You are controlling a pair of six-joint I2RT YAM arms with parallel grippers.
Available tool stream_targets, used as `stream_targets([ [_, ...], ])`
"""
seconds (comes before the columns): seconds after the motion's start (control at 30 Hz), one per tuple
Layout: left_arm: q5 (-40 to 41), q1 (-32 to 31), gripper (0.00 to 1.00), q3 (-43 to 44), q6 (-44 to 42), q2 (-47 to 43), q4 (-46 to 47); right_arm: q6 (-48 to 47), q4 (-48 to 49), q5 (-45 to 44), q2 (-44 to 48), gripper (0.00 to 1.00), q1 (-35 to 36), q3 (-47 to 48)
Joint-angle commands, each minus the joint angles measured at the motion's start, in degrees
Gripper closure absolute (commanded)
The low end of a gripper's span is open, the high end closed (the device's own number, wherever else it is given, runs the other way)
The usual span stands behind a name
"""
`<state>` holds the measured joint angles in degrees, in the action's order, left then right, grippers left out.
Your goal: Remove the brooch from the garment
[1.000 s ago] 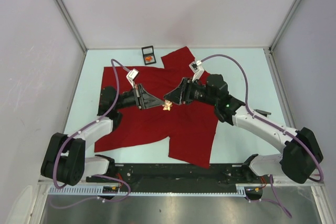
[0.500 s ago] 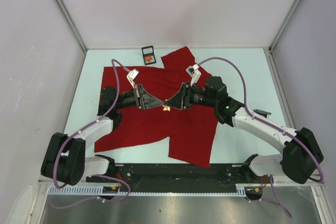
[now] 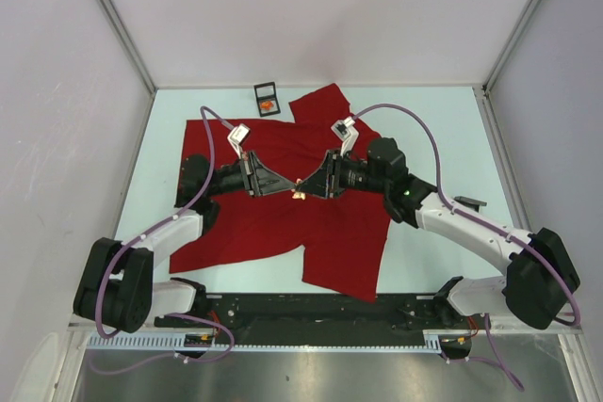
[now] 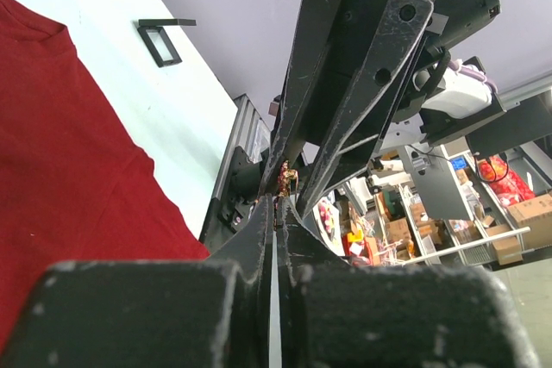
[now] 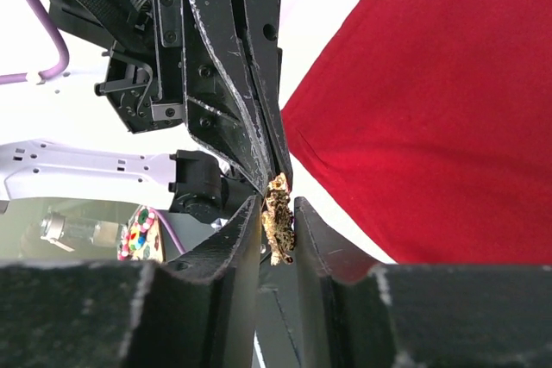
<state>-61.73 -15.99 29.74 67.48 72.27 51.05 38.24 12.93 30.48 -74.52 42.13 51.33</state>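
- The pale worktop [image 3: 433, 120] carried the garment [image 3: 283, 223], a red T-shirt spread flat, with both arms reaching over its middle.
- The garment posed the main hazard. Its soft cloth would likely rise with the pin if that had not come free, and a hard pull could snag or tear it (whether the pin was out could not be told).
- The left gripper [image 4: 276, 213] had its jaws clenched tight, tips right at the brooch [image 5: 278, 226]. What they pinched, if anything, was not clear.
- The right gripper [image 5: 278, 213] met it tip to tip, jaws grasping the brooch from both sides. So crowded, the two sets of tips could knock together and jar the piece loose.
- The brooch, small, gold and knobbly, sat between the tips above the shirt's chest. Held by narrow tips only, it could twist out and drop.
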Motion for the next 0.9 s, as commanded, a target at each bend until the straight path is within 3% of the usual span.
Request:
stream_targets([
  [0.0,-0.6,-0.3,1.0,1.6,-0.2,-0.2,1.6,-1.3,1.4,0.5,-0.5,0.76,0.7,0.0],
  [0.3,-0.7,-0.3,1.0,1.8,1.3,-0.2,1.6,-1.6,1.5,-1.6,-0.6,0.81,1.1,0.0],
  [0.43,1.0,-0.4,1.0,1.3,2.4,-1.1,1.6,-0.5,2.1,-6.4,-0.3,0.81,2.9,0.1],
  [0.67,2.1,-0.4,1.0,0.5,3.2,-2.1,1.7,2.9,6.3,-14.5,0.4,0.75,5.6,-1.2],
  [0.87,2.0,-0.4,1.0,-0.2,3.1,-2.5,2.0,3.8,6.9,-15.6,2.0,0.65,5.5,-1.8],
])
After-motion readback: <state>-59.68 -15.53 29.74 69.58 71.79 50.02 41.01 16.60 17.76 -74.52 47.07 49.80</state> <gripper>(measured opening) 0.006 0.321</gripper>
